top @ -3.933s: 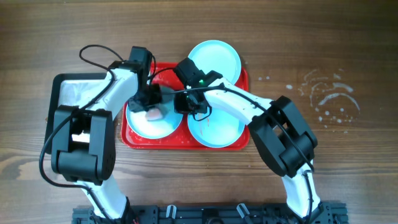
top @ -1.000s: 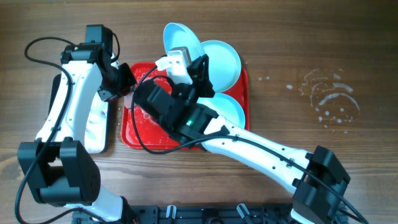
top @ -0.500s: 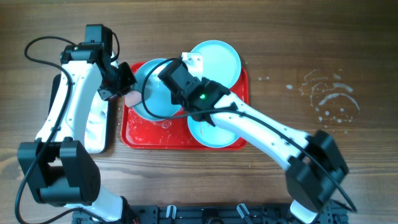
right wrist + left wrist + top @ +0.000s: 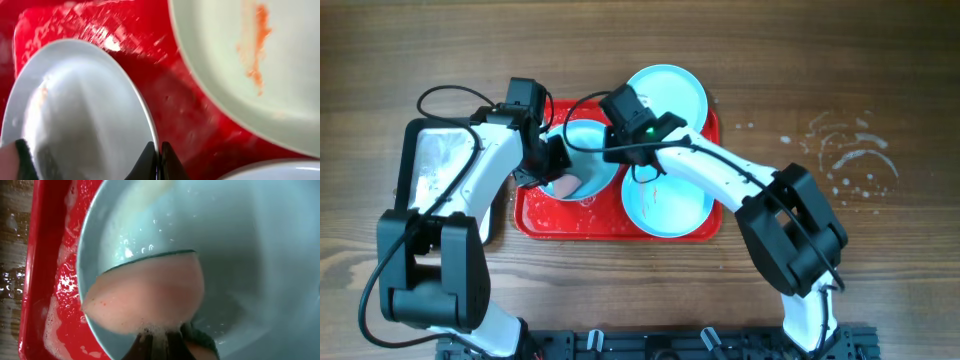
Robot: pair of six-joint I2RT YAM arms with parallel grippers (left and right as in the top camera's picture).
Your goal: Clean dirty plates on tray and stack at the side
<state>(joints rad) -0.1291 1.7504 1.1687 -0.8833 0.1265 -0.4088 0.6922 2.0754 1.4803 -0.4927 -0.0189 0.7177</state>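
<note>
On the left half of the red tray [image 4: 535, 215] sits a pale turquoise plate [image 4: 588, 150]. My right gripper [image 4: 611, 143] is shut on its right rim, the rim pinched between the fingers [image 4: 159, 161]. My left gripper [image 4: 552, 176] is shut on a pink sponge [image 4: 567, 186], which presses on that plate's wet inside [image 4: 240, 255]; the sponge [image 4: 145, 295] is foamy at the fingertips [image 4: 150, 347]. A second plate [image 4: 665, 98] lies at the tray's far side. A third plate [image 4: 665, 205] lies at the near right, and one plate [image 4: 250, 65] carries an orange smear.
A black-rimmed silver pan [image 4: 440, 158] lies left of the tray, partly under my left arm. Foam and water cover the tray floor [image 4: 55, 280]. Water droplets [image 4: 850, 160] mark the wooden table to the right.
My right gripper lowered the plate from a raised tilt down onto the tray's left half. My left gripper carried the sponge from the tray's left edge onto that plate.
</note>
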